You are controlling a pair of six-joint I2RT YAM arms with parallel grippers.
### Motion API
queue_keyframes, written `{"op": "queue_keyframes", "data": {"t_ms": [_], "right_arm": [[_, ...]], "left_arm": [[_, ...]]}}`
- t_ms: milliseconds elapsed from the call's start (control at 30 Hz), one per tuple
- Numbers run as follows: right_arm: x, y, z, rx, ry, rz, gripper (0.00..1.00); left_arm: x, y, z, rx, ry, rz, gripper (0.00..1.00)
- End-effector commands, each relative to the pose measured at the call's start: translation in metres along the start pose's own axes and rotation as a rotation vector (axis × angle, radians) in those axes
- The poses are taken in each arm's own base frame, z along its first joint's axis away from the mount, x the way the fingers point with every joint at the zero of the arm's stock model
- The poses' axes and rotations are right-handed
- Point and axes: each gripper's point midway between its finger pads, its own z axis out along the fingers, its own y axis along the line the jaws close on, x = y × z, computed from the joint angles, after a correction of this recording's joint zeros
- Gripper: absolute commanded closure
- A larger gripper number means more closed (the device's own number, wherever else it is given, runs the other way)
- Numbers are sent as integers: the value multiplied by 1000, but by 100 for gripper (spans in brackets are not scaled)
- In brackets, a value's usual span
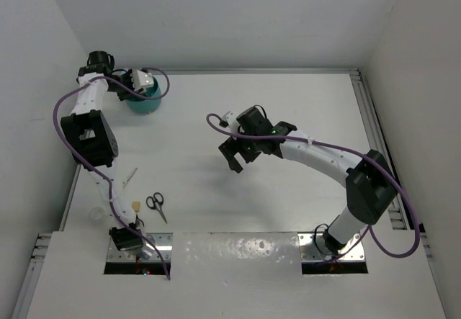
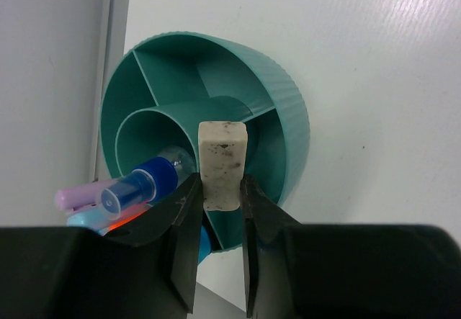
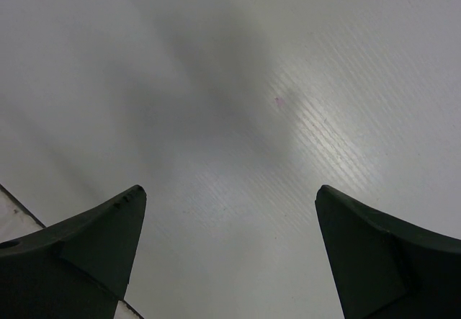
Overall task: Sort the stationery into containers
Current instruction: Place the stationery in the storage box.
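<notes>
1 teal cup (image 2: 288,110), 1 pr scissors (image 1: 156,204) at lower left. 2 erasers: off-white eraser (image 2: 222,162), tan eraser (image 1: 135,206). Approx 4 markers (image 2: 137,187) in cup, bunched, exact no. unclear.

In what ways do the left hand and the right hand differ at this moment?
The left hand is shut on the off-white eraser; the right hand is wide open and holds nothing. The left hand hangs over the teal cup at the far left; the right hand hangs over the table near the middle. Both have dark fingers.
</notes>
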Motion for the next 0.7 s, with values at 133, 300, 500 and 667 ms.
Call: {"op": "queue_keyframes", "data": {"t_ms": [133, 300, 500, 667], "right_arm": [[-23, 0, -7, -7, -50, 12, 1], [-22, 2, -8, -10, -45, 18, 1], [-20, 2, -11, -7, -39, 23, 1], [-19, 1, -12, -4, -41, 24, 1]], "left_arm": [[8, -2, 8, -6, -22, 15, 100], [10, 10, 10, -52, -22, -1, 100], [11, 12, 13, -63, -24, -17, 72], [13, 14, 13, -76, -21, -45, 62]]}}
